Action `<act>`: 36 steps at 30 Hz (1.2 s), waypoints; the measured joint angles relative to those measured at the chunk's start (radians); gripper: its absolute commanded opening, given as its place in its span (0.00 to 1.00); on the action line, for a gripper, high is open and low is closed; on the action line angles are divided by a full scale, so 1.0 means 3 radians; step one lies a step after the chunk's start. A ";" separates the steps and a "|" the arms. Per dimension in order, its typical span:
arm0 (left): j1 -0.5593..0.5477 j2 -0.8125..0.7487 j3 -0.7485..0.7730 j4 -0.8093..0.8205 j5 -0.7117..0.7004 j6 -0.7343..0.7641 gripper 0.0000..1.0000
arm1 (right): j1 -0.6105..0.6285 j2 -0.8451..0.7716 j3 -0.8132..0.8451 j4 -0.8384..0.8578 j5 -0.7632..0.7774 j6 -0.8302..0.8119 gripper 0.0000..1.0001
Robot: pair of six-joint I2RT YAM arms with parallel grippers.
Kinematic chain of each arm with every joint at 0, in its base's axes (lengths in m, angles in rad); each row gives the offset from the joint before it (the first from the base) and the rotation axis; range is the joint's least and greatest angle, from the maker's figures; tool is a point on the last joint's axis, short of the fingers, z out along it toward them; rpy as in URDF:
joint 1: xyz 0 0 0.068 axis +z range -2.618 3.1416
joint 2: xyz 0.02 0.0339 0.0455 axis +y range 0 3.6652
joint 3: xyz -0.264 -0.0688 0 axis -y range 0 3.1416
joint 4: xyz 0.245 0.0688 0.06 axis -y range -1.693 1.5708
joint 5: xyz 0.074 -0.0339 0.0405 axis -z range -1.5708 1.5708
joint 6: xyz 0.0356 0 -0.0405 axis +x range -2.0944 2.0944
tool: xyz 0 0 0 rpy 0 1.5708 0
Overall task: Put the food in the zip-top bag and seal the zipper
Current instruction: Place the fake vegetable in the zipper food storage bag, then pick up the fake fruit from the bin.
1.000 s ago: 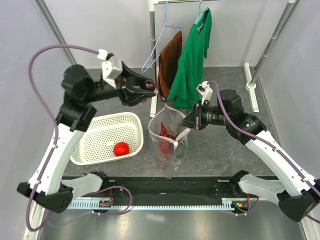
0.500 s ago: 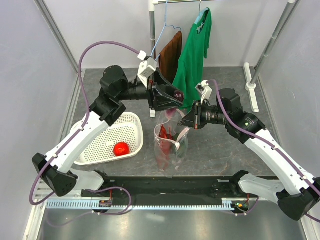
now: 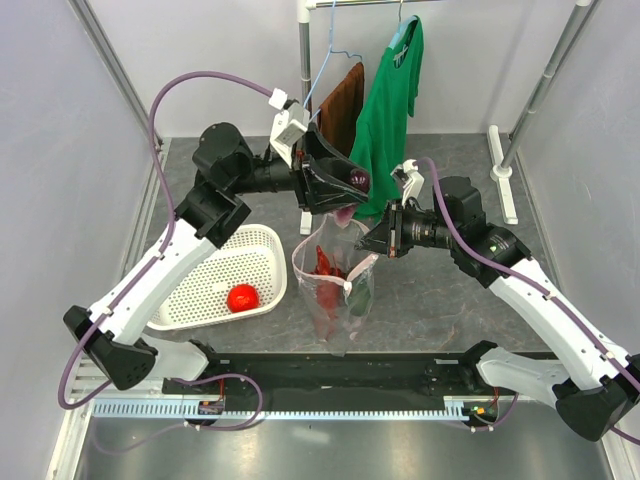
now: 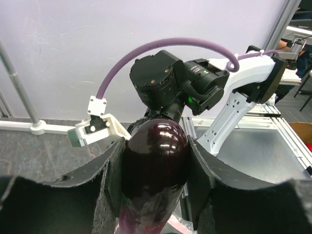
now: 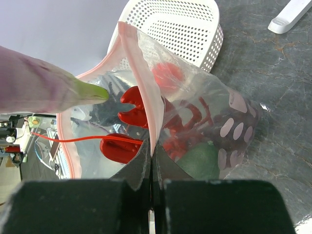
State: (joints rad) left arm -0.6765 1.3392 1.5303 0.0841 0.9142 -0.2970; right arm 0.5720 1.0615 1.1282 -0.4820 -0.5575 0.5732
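Observation:
My left gripper (image 3: 345,186) (image 4: 155,146) is shut on a smooth, glossy dark purple food piece (image 3: 357,180) (image 4: 156,156) and holds it just above the open mouth of the zip-top bag (image 3: 338,285). The bag stands upright. My right gripper (image 3: 378,243) (image 5: 152,158) is shut on its pink zipper strip (image 5: 141,73) and holds the rim up. Inside the bag lie the red lobster (image 3: 326,264) (image 5: 134,109) and a dark green piece (image 3: 360,300) (image 5: 197,161). The held piece's green tip (image 5: 90,91) reaches over the mouth. A red tomato (image 3: 242,297) lies in the white basket.
The white perforated basket (image 3: 215,250) (image 5: 180,24) stands left of the bag. Behind the bag is a clothes rack with a green shirt (image 3: 385,110), a brown cloth (image 3: 340,115) and a blue hanger (image 3: 320,95). A white rack foot (image 3: 505,170) lies at the back right.
My left arm has swung right from above the basket to over the bag mouth, carrying the purple piece. The right gripper has stayed on the rim; the bag mouth has opened a little wider.

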 measured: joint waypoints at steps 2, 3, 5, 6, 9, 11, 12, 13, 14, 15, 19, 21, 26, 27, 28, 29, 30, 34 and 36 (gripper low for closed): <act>0.0000 -0.0005 -0.0066 0.0006 -0.0003 0.0006 0.06 | 0.0000 0.0000 0.0000 0.0005 0.0000 0.0000 0.00; 0.0000 -0.0017 -0.0132 0.0003 -0.0001 0.0011 0.12 | 0.0000 0.0000 0.0000 0.0005 0.0000 0.0000 0.00; 0.0000 -0.0023 -0.0276 -0.0006 0.0000 0.0039 0.18 | 0.0000 0.0000 0.0000 0.0006 0.0000 0.0001 0.00; 0.0000 -0.0023 -0.0356 -0.0019 -0.0001 0.0057 0.27 | 0.0000 0.0000 0.0000 0.0008 0.0000 0.0001 0.00; 0.0000 -0.0023 -0.0539 -0.0145 -0.0015 0.0144 0.63 | 0.0000 0.0000 0.0000 0.0009 0.0001 0.0001 0.00; 0.0017 -0.0023 -0.0591 -0.0233 -0.0023 0.0201 0.72 | 0.0000 0.0000 0.0000 0.0009 0.0001 0.0000 0.00; 0.0033 -0.0028 -0.0599 -0.0280 -0.0023 0.0219 0.88 | 0.0000 0.0000 0.0000 0.0008 0.0001 0.0000 0.00; 0.0056 -0.0039 -0.0608 -0.0334 -0.0023 0.0235 0.93 | 0.0000 0.0000 0.0000 0.0008 0.0001 -0.0001 0.00; 0.0097 -0.0067 -0.0628 -0.0389 -0.0024 0.0253 0.96 | 0.0000 0.0000 0.0000 0.0008 0.0001 -0.0001 0.00; 0.0153 -0.0113 -0.0641 -0.0451 -0.0031 0.0272 0.98 | 0.0000 0.0000 0.0000 0.0005 0.0001 -0.0004 0.00; 0.0579 -0.0399 -0.0654 -0.0701 -0.0046 0.0273 0.99 | 0.0000 -0.0014 0.0000 -0.0008 0.0003 -0.0005 0.00; 0.0931 -0.0590 -0.0642 -0.0896 -0.0024 0.0290 0.98 | 0.0000 -0.0028 0.0000 -0.0019 0.0004 -0.0010 0.00; 0.1801 -0.0958 -0.0594 -0.1981 0.0106 0.1085 0.90 | 0.0000 -0.0057 0.0000 -0.0019 0.0003 -0.0019 0.00; 0.1888 -0.0982 -0.0595 -0.2270 0.0099 0.1373 0.89 | 0.0000 -0.0058 0.0000 -0.0019 0.0004 -0.0020 0.00; 0.1943 -0.0985 -0.0619 -0.2542 0.0088 0.1657 0.88 | 0.0000 -0.0060 0.0000 -0.0019 0.0003 -0.0027 0.00; 0.1987 -0.0983 -0.0674 -0.2787 0.0038 0.1954 0.85 | 0.0000 -0.0060 0.0000 -0.0018 0.0003 -0.0029 0.00; 0.2022 -0.0971 -0.0748 -0.3020 -0.0017 0.2227 0.84 | 0.0000 -0.0060 0.0000 -0.0019 0.0003 -0.0029 0.00; 0.2083 -0.0813 -0.1249 -0.3574 -0.0381 0.3045 0.88 | 0.0000 -0.0060 0.0000 -0.0018 0.0003 -0.0038 0.00; 0.2090 -0.0687 -0.1521 -0.3733 -0.0601 0.3358 0.91 | 0.0000 -0.0060 0.0000 -0.0018 0.0003 -0.0039 0.00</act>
State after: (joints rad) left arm -0.0494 1.1332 1.0740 -1.0359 0.7338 0.7105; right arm 0.5720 1.0435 1.1282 -0.4873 -0.5568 0.5613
